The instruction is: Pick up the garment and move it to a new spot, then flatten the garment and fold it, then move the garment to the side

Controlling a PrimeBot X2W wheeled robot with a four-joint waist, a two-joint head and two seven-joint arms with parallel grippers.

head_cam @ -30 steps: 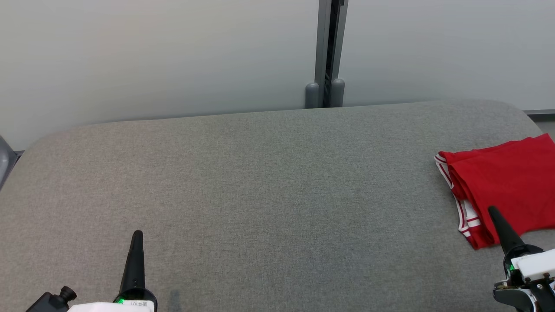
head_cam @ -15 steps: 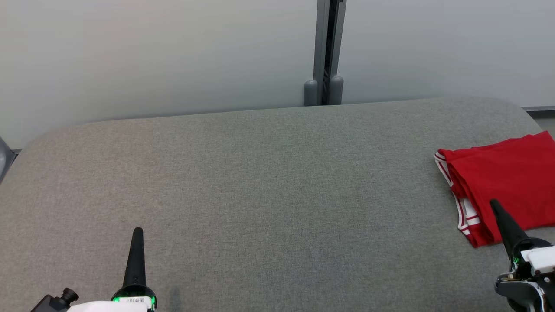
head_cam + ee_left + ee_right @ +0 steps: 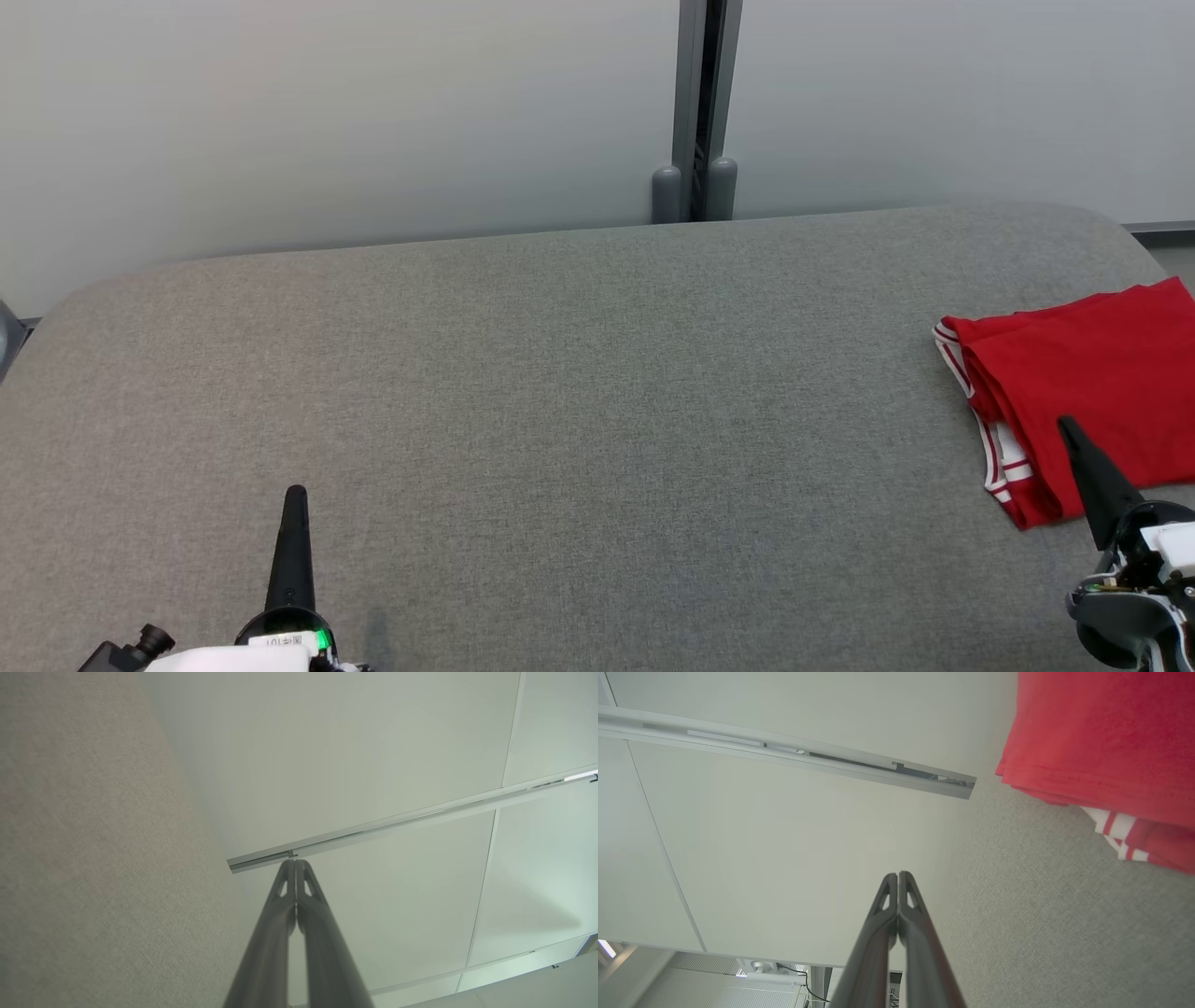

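The garment (image 3: pixel 1083 392) is red with white-striped trim, folded and lying at the right end of the grey padded surface (image 3: pixel 560 420); it runs off the head view's right edge. In the right wrist view the garment (image 3: pixel 1106 742) sits at the upper right. My right gripper (image 3: pixel 1064 425) is shut and empty, its tip over the garment in the head view; its fingertips (image 3: pixel 898 875) meet in the right wrist view. My left gripper (image 3: pixel 296 492) is shut and empty at the lower left, far from the garment, and its fingers (image 3: pixel 295 862) are pressed together.
Pale wall panels with a grey vertical post (image 3: pixel 695 112) stand behind the padded surface. The surface's rounded far edge runs across the head view, and its left end curves away near a dark object (image 3: pixel 7 336).
The head view has shifted slightly. The right gripper's tip has risen in the view farther past the garment's near edge. The left gripper holds its place and the garment lies unchanged.
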